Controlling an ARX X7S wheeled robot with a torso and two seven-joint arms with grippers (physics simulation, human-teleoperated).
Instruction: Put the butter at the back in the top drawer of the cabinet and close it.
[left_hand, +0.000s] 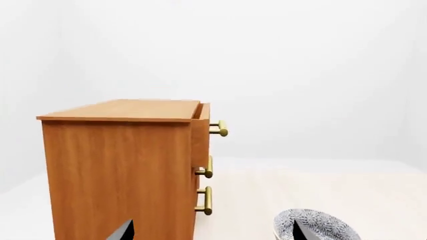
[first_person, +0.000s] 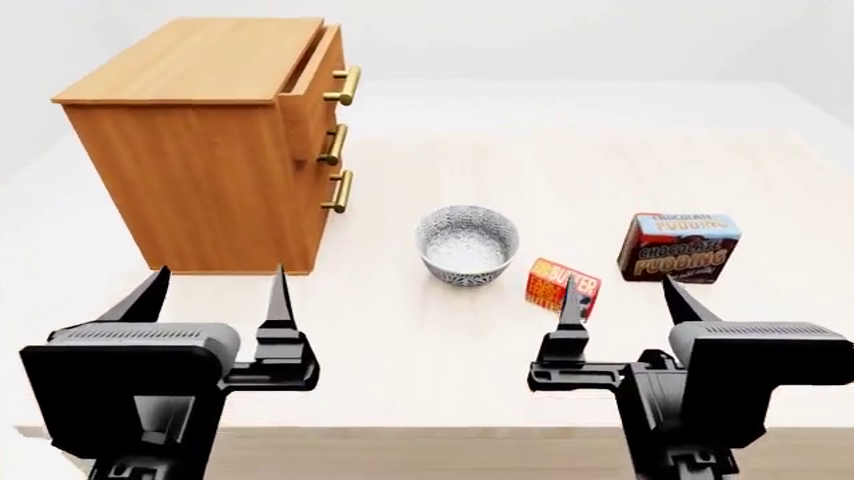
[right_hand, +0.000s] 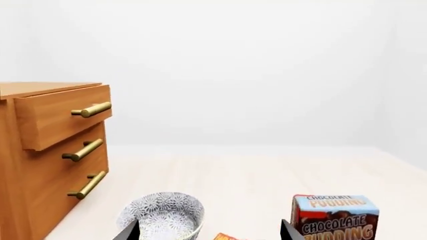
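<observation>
The butter (first_person: 561, 285) is a small red-orange box lying on the table between the bowl and the pudding box; only a sliver of it (right_hand: 227, 236) shows in the right wrist view. The cabinet (first_person: 200, 150) stands at the back left, with its top drawer (first_person: 320, 75) pulled out a little. That drawer also juts out in the wrist views (left_hand: 201, 135) (right_hand: 60, 117). My left gripper (first_person: 218, 290) hangs open in front of the cabinet, holding nothing. My right gripper (first_person: 618, 300) is open and empty, just on the near side of the butter.
A patterned grey bowl (first_person: 466, 243) sits mid-table, to the left of the butter. A brown-and-blue chocolate pudding box (first_person: 678, 247) stands to the butter's right. The two lower drawers are shut, with brass handles (first_person: 334, 145). The table's front edge (first_person: 427, 432) runs below both grippers.
</observation>
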